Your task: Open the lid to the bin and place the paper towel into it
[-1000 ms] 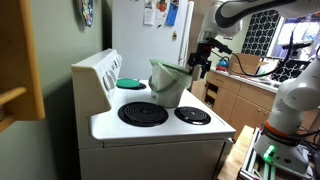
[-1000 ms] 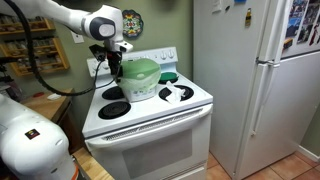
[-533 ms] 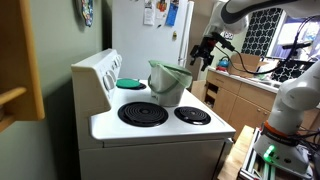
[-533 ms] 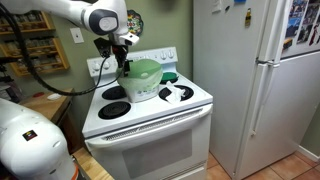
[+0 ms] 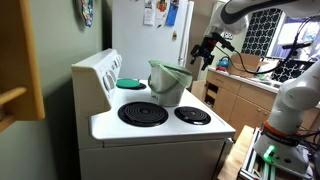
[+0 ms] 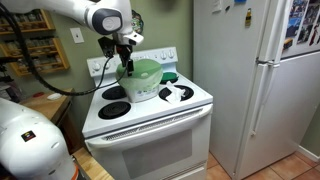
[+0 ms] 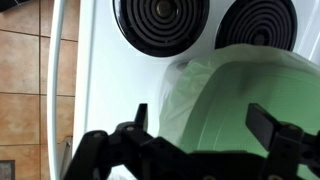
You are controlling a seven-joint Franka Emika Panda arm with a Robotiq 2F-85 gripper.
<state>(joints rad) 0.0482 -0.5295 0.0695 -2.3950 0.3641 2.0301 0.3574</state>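
Note:
The pale sage-green bin (image 5: 168,88) stands on the white stove between the burners and also shows in an exterior view (image 6: 143,82). Its domed lid (image 7: 250,85) fills the right of the wrist view and looks down on the rim. My gripper (image 5: 205,52) hangs above the bin's far side, clear of it, and also shows in an exterior view (image 6: 125,55). In the wrist view the gripper (image 7: 200,117) is open and empty, jaws spread wide over the lid. A whitish crumpled patch (image 7: 178,88) lies against the bin's side; I cannot tell whether it is the paper towel.
The stove (image 5: 160,128) has black coil burners (image 5: 142,114) around the bin. A darker teal flat disc (image 5: 130,83) lies on a rear burner. The stove's back panel (image 5: 95,75) rises behind. A white fridge (image 6: 250,80) stands beside the stove, wooden cabinets (image 5: 235,100) nearby.
The gripper has risen from just behind the bin's rim to higher above it, staying open. The bin has not moved.

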